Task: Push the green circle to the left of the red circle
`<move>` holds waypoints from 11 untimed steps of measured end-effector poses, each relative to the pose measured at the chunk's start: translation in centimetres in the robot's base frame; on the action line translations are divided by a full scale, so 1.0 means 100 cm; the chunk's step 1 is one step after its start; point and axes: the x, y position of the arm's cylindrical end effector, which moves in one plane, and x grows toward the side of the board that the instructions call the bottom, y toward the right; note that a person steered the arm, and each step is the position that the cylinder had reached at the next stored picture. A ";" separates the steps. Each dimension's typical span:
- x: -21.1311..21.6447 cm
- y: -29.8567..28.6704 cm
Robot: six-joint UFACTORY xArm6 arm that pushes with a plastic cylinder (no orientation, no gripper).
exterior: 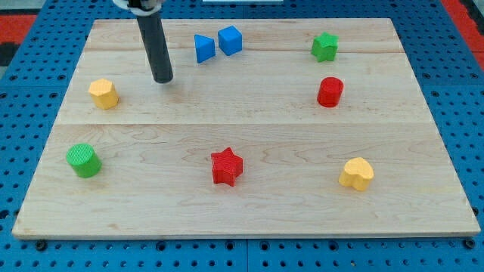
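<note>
The green circle [83, 160] sits near the board's left edge, low in the view. The red circle [330, 91] stands at the right, in the upper half. My tip [163, 78] is in the upper left part of the board. It is well above and to the right of the green circle and touches no block. It is far left of the red circle.
A yellow hexagon-like block [103, 94] lies left of my tip. A blue triangle [203, 47] and blue cube [230, 40] sit at the top centre. A green star [324, 47], red star [226, 166] and yellow heart [356, 174] are also on the wooden board [249, 219].
</note>
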 end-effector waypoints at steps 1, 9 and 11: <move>0.033 -0.006; 0.094 -0.006; 0.073 0.068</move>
